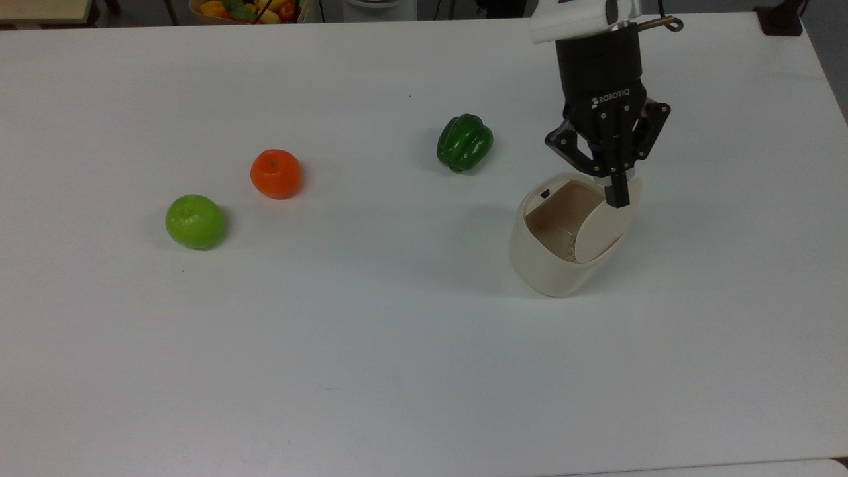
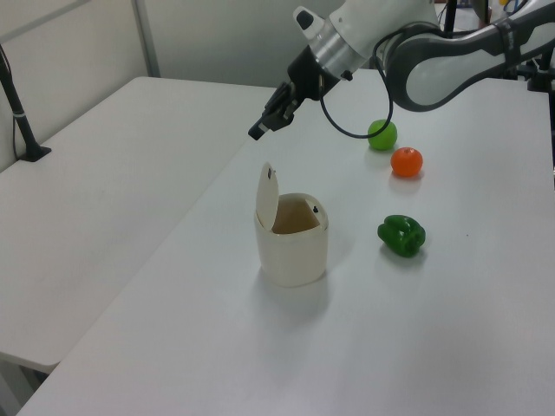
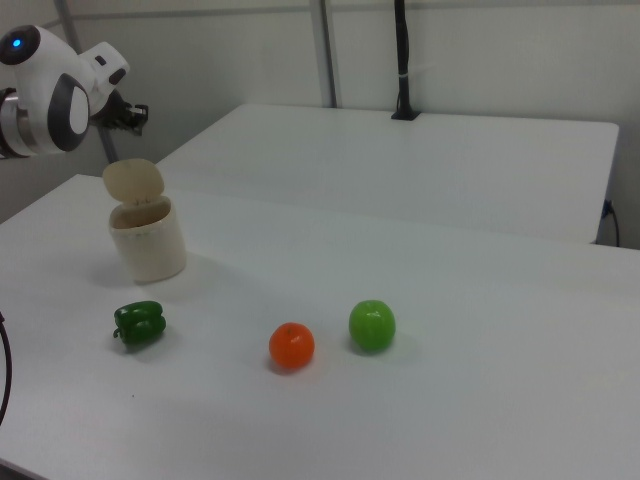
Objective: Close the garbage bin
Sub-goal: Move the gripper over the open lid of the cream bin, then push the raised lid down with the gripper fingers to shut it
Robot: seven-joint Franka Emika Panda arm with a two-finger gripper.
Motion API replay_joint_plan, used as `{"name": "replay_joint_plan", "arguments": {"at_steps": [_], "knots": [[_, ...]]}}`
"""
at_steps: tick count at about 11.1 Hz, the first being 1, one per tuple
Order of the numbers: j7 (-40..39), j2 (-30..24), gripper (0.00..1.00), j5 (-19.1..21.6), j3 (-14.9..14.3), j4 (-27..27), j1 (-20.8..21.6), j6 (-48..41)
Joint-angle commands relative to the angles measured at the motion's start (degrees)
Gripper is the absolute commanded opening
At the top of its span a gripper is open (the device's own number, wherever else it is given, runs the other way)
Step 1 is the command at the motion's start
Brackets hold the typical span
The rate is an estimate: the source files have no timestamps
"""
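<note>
The cream garbage bin (image 1: 546, 265) stands on the white table with its hinged lid (image 1: 603, 228) upright and its mouth open. My black gripper (image 1: 619, 197) is shut with nothing in it. In the top view its tip overlaps the lid's upper edge. In the left view the gripper (image 2: 257, 133) hangs above the lid (image 2: 266, 198) and a little behind it, clearly apart from it and the bin (image 2: 293, 251). The right view shows the gripper (image 3: 140, 117) above the raised lid (image 3: 133, 180) of the bin (image 3: 148, 245).
A green pepper (image 1: 464, 142) lies to the top view's left of the bin. Further left are an orange (image 1: 275, 173) and a green apple (image 1: 195, 221). A fruit basket (image 1: 245, 10) sits beyond the table's far edge. A second table (image 2: 104, 173) adjoins in the left view.
</note>
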Motion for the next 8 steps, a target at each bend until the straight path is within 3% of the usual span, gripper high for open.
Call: {"name": "replay_joint_plan", "arguments": {"at_steps": [1,8], "knots": [[0.0,1.3,0.00,0.6,-0.7,-0.3,2.3,2.1],[-6.5,1.3,0.00,0.6,-0.5,-0.6,2.8,0.1]]}}
